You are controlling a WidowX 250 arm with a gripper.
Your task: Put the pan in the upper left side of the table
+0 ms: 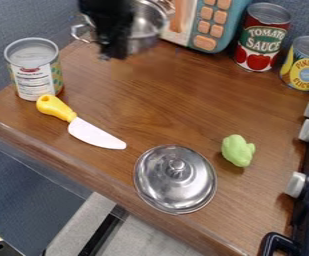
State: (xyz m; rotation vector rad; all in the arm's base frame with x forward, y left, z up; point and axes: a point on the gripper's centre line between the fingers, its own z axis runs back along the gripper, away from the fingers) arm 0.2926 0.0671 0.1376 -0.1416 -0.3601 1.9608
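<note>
The metal pan (151, 24) is at the upper left of the surface (150, 95), partly behind the black end effector (114, 49) and extending to its right in the view. Whether the end effector is gripping or standing apart, I am not managing to tell.

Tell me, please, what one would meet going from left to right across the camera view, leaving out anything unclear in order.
Can with a white label, knife, metal pot, lid, green toy, red can, yellow can.
</note>
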